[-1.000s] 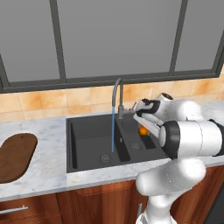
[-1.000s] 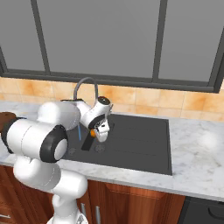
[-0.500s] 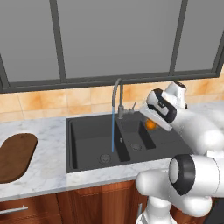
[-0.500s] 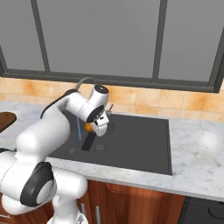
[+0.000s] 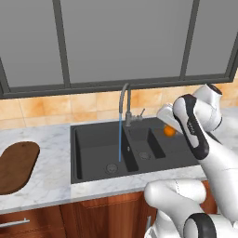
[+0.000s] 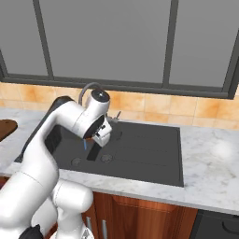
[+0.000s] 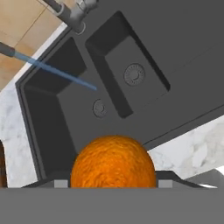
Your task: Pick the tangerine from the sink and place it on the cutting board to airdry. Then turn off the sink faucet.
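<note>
Gripping tangerine (image 7: 113, 162) above sink (image 7: 144, 48), faucet (image 5: 124, 100) running

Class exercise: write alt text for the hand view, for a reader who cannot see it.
The gripper holds the tangerine above the black double-basin sink. A blue stream of water runs from the sink faucet into the large basin.
</note>
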Controlling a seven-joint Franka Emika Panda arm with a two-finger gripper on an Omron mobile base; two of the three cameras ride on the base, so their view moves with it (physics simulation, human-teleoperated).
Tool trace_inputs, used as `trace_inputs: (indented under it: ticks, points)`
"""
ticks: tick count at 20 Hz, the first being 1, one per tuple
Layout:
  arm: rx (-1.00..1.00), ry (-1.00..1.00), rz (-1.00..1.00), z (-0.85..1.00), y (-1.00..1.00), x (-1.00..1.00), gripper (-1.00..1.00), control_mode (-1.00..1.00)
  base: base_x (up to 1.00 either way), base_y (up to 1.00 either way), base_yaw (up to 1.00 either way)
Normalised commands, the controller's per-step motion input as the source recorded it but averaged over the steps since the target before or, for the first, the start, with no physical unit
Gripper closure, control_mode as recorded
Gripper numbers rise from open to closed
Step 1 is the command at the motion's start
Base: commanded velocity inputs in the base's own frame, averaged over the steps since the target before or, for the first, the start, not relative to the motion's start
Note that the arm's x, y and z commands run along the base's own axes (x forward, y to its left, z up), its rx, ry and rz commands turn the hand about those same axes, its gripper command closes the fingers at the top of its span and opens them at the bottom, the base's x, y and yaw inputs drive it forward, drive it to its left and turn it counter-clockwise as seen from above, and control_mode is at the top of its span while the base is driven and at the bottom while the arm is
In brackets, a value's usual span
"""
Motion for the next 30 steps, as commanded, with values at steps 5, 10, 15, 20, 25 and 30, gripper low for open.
trace_inputs:
  ticks: [5,10,15,20,25,30]
  points:
    - [-0.07,0.00,0.21,0.46,0.21,-0.57,1.00,-1.00,0.00,0.00,0.00]
    - [-0.14,-0.07,0.19,0.42,0.52,-0.57,1.00,-1.00,0.00,0.00,0.00]
    - [-0.19,-0.32,0.10,0.35,0.63,-0.58,1.00,-1.00,0.00,0.00,0.00]
    - [-0.15,-0.40,0.00,0.38,0.57,-0.37,1.00,-1.00,0.00,0.00,0.00]
    - [0.00,-0.11,0.01,0.51,0.38,-0.05,1.00,-1.00,0.00,0.00,0.00]
    - [0.00,-0.01,0.02,0.56,0.38,0.00,1.00,-1.00,0.00,0.00,0.00]
